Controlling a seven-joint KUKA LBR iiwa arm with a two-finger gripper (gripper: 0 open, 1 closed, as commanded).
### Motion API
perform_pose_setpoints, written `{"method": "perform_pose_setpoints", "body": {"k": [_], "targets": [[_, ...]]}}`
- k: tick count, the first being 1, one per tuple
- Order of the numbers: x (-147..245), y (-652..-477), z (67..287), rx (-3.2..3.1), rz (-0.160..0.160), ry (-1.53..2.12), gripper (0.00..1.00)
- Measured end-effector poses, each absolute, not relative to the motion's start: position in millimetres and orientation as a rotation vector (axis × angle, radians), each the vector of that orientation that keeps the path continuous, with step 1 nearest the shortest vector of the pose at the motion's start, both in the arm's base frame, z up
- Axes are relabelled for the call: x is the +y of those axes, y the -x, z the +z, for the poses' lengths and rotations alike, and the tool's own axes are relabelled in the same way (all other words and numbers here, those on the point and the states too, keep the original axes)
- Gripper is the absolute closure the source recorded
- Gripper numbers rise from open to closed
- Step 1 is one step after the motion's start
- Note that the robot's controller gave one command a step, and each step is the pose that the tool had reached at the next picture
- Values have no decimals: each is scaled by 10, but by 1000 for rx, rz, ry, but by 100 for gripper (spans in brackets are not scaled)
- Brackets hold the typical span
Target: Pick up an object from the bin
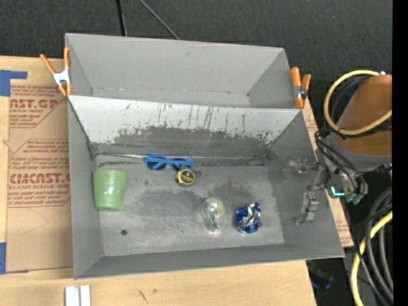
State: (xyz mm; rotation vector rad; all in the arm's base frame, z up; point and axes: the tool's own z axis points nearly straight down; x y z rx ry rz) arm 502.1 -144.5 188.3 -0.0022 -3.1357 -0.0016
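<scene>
- hanging at the right side of the bin point(191, 75), the gripper point(307, 204) sits over the sloping right wall, just above the right edge of the floor.
- whether it is spread wide or pressed narrow i cannot tell; its metal parts blend with the grey wall behind.
- the arm point(360, 116) comes in from the right, with an orange cover on it and yellow and black cables looped about it.
- nearest the gripper lies a blue crumpled wrapper point(248, 218), on the floor toward the front right and apart from the gripper.
- just left of the wrapper lies a pale green ball point(213, 211), near it but apart.
- a small round black and yellow disc point(185, 176) lies near the middle, just beside the right end of the blue sunglasses point(167, 163), which lie at the foot of the back wall.
- a green cup point(109, 189) rests at the floor's left edge by the left wall, well apart from the rest.
</scene>
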Motion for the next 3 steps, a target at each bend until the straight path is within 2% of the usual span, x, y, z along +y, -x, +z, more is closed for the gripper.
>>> {"method": "perform_pose_setpoints", "body": {"k": [1,2,3], "targets": [[-1104,-5006,689,-3065,-2,-692,0],[-713,-4865,1002,-2882,-3,-1256,0],[-640,-4962,995,-2779,-2,-1469,0]]}}
